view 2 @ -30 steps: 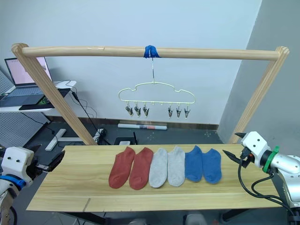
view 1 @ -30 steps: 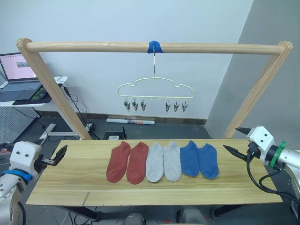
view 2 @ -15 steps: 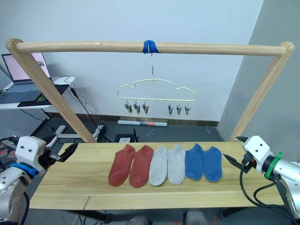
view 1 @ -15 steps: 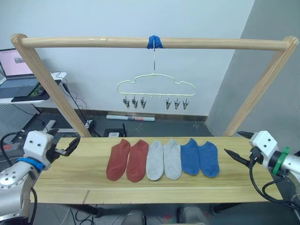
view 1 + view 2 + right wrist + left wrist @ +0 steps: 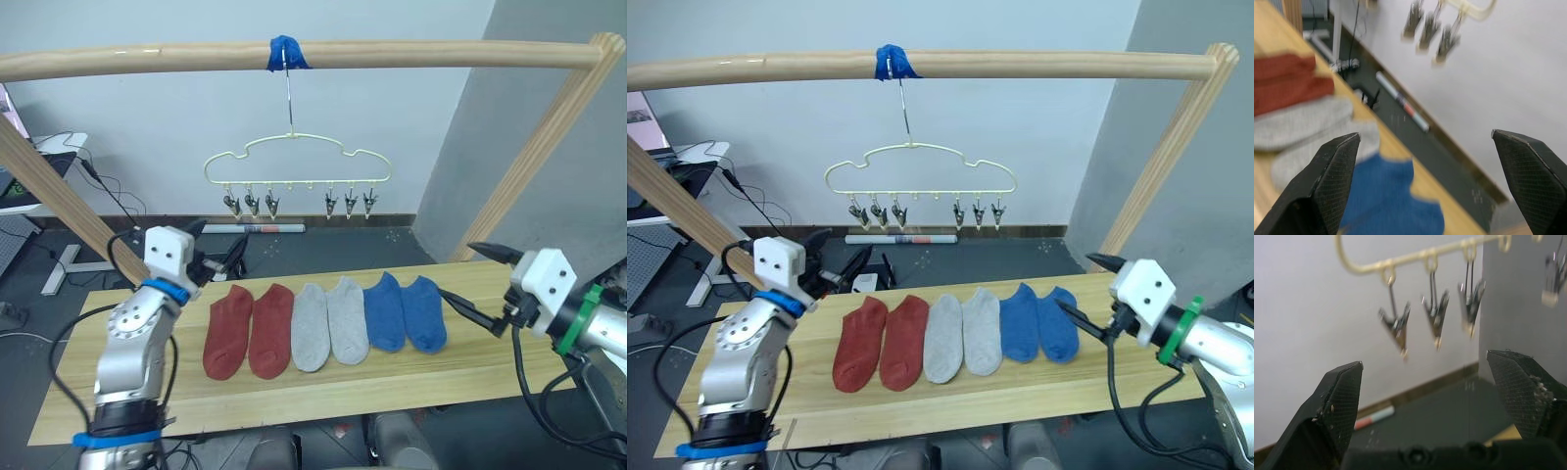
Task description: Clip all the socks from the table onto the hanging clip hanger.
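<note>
Left eye view is showing nothing clipped yet: all six socks are lying side by side on the table, and every clip on the clip hanger is hanging empty from the wooden pole. So all six are left to do. Going left to right: my left gripper is hovering raised by the table's back edge, just left of the rust-red socks, fingers spread wide, holding nothing, pointing up toward the hanger's left clips. Then the light grey socks, then the blue socks. My right gripper is hovering just right of the blue pair, jaws wide apart, empty, touching nothing.
</note>
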Robot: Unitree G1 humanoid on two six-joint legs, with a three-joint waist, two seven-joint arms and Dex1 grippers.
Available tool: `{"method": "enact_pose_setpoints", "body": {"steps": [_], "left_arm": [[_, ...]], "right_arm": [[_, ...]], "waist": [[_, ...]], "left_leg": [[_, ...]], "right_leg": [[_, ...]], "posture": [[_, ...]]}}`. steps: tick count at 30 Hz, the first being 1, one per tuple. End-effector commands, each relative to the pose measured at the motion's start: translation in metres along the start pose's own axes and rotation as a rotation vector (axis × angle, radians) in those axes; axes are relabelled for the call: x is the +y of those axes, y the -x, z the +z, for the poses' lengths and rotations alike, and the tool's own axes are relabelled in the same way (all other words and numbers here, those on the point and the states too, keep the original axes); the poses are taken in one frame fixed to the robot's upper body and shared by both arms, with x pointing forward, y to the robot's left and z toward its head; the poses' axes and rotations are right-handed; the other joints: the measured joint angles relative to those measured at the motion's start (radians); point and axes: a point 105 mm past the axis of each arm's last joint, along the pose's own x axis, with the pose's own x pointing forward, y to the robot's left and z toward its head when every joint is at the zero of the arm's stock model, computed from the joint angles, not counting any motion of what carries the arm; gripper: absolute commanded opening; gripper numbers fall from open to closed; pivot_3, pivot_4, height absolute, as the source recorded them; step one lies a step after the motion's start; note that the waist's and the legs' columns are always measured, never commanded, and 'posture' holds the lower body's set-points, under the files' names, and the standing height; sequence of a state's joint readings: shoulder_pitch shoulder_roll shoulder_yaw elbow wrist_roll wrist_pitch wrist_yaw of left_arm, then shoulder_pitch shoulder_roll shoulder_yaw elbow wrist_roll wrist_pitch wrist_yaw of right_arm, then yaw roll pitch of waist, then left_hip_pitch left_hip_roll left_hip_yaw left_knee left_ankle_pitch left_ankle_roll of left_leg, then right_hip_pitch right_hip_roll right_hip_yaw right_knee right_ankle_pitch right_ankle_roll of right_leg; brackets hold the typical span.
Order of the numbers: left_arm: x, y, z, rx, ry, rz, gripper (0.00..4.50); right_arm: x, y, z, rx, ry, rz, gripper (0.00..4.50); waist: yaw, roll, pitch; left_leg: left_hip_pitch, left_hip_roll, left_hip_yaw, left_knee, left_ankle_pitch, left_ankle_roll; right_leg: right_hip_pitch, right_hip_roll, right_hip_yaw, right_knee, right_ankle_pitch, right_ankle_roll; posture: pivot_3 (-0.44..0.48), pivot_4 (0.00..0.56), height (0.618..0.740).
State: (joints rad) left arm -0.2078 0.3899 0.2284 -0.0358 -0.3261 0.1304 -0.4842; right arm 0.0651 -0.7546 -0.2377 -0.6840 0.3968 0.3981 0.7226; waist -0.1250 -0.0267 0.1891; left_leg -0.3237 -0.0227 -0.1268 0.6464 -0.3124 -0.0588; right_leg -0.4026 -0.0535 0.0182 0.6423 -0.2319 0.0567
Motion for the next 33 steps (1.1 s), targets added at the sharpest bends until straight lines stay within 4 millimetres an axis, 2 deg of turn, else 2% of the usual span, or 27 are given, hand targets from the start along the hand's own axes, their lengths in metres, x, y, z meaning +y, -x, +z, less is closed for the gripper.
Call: {"method": "enact_pose_setpoints", "body": {"steps": [1, 2, 12, 23, 24, 33], "left_arm": [[0.001, -0.004, 0.014, -0.066, -0.015, 0.05, 3.62], [0.002, -0.005, 0.015, -0.075, -0.019, 0.065, 3.37], [0.02, -0.002, 0.019, -0.106, 0.017, 0.2, 3.37], [0.022, -0.022, 0.023, -0.148, 0.018, 0.212, 3.37], [0.023, -0.023, 0.023, -0.154, 0.016, 0.215, 3.37], [0.025, -0.029, 0.033, -0.198, 0.017, 0.239, 3.37]], "right_arm": [[0.007, -0.005, 0.018, -0.052, 0.005, 0.024, 4.5], [0.008, -0.007, 0.02, -0.06, 0.002, 0.03, 4.5], [0.012, -0.022, 0.031, -0.131, -0.013, 0.087, 4.5], [0.028, -0.048, 0.061, -0.25, -0.088, 0.175, 4.5], [0.029, -0.051, 0.063, -0.256, -0.097, 0.186, 4.5], [0.029, -0.061, 0.07, -0.262, -0.104, 0.215, 4.5]], "waist": [[-0.011, 0.0, 0.003], [-0.014, -0.001, 0.008], [-0.015, -0.004, 0.039], [-0.016, -0.004, 0.058], [-0.016, -0.004, 0.059], [-0.015, -0.005, 0.065]], "left_leg": [[-0.004, 0.0, -0.001, 0.0, 0.0, 0.0], [-0.004, 0.0, -0.001, 0.0, 0.0, 0.0], [-0.005, 0.0, -0.002, 0.001, 0.0, 0.0], [-0.007, -0.001, -0.002, 0.001, 0.0, 0.0], [-0.007, 0.0, -0.002, 0.001, 0.0, 0.0], [-0.024, -0.001, -0.004, 0.007, 0.0, 0.0]], "right_leg": [[-0.004, 0.0, -0.001, 0.0, 0.0, 0.0], [-0.004, 0.0, -0.001, 0.0, 0.0, 0.0], [-0.007, 0.0, -0.001, 0.0, 0.0, 0.0], [-0.009, 0.0, -0.001, 0.0, 0.0, -0.001], [-0.01, 0.0, -0.001, 0.0, 0.003, -0.005], [-0.023, -0.001, -0.004, 0.001, 0.005, -0.007]], "posture": [[-0.317, 0.211, 0.731], [-0.315, 0.214, 0.731], [-0.298, 0.239, 0.731], [-0.306, 0.254, 0.731], [-0.306, 0.254, 0.731], [-0.307, 0.271, 0.731]]}}
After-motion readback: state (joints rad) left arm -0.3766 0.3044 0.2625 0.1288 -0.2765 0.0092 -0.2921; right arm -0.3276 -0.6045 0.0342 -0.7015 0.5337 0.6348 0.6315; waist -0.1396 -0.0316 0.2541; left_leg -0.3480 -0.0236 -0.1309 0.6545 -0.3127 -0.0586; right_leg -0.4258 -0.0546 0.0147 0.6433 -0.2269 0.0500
